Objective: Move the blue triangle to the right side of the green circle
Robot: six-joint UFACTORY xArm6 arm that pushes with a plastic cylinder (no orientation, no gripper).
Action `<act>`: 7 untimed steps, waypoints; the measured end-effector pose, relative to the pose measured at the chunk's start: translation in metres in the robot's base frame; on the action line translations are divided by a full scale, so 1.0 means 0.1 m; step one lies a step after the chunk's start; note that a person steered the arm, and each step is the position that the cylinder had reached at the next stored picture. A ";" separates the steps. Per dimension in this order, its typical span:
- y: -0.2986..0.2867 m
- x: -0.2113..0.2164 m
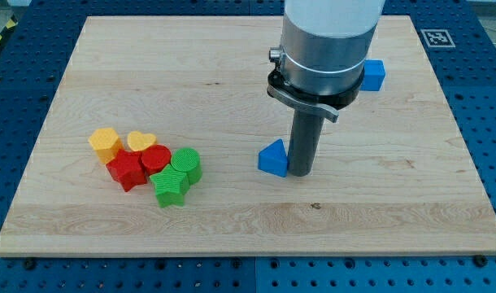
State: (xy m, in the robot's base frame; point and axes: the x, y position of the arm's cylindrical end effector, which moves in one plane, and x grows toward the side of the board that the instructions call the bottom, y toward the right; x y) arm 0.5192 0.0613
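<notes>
One blue cube half hidden behind arm, my tip touching blue triangle

so the arm's a fat silver-grey cylinder with a black clamp ring, small screw on its left, then a straight dark rod down to my tip.

Light: bright, even, from overhead.
Shadows: soft and short, beneath the rod near my tip and around the blocks at left.
Glare: faint sheen on the arm's grey housing.
Focus: sharp throughout, no edge distortion.
</notes>
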 end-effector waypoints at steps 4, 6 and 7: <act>-0.12 -0.69; -0.21 -0.93; -0.30 -1.01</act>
State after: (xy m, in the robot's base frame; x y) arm 0.4186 0.0311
